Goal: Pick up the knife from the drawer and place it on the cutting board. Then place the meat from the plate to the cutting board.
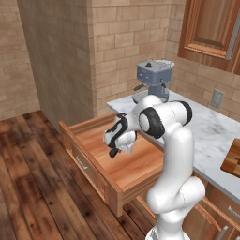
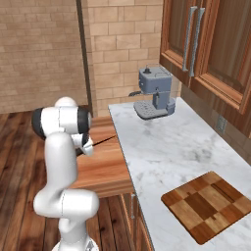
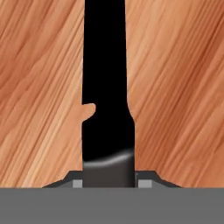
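The knife (image 3: 105, 87) sits between the gripper's tips in the hand view, its thick black handle running straight up the middle of the picture over the reddish wood of the open drawer (image 1: 136, 164). It looks a light, stiff little thing, nothing that would bend or break, though I'd guess the smooth handle could slip or swivel if pinched off-centre; the handle is plainly the place to take it (the thin blade offers no purchase). From the right base view a thin dark line juts sideways from the hand above the drawer, which I take for part of the knife, too fine to be certain. The gripper (image 1: 114, 151) hangs low over the drawer floor, and its jaws appear drawn in narrow against the handle on both sides, grasping it; whether the knife is lifted clear of the wood I cannot tell. Off along the marble counter (image 2: 162, 147), well apart from the drawer, the cutting board (image 2: 211, 203) waits bare.
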You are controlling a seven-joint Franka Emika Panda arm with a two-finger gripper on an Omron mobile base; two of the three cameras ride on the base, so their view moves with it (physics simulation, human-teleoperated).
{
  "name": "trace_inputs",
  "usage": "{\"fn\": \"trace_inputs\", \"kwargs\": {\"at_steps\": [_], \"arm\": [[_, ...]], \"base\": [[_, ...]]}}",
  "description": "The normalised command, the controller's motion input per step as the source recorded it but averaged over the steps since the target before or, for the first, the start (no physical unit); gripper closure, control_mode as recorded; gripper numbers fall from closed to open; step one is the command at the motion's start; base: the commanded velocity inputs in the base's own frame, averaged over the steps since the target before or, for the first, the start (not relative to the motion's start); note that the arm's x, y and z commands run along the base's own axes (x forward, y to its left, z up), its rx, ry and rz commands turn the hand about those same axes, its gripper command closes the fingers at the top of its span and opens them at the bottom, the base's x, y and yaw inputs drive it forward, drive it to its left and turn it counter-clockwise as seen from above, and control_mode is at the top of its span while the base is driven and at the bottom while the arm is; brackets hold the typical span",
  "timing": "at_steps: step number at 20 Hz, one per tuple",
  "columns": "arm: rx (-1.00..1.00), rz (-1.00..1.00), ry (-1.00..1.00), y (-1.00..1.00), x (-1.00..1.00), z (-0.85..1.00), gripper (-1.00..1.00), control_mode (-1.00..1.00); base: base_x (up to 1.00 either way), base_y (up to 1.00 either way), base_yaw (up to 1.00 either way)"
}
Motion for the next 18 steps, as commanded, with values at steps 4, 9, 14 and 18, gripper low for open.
{"fn": "trace_inputs", "kwargs": {"at_steps": [4, 9, 14, 18], "arm": [[0.0, -0.03, 0.0, 0.25, -0.42, 0.44, 1.0, -1.0], [0.0, -0.01, 0.0, 0.24, -0.5, 0.37, 1.0, -1.0], [0.0, -0.05, -0.04, 0.09, -0.67, 0.35, 1.0, -1.0], [0.0, -0.1, -0.11, 0.02, -0.68, 0.49, 1.0, -1.0]], "base": [[0.0, 0.0, 0.0], [0.0, 0.0, 0.0], [0.0, 0.0, 0.0], [0.0, 0.0, 0.0]]}}
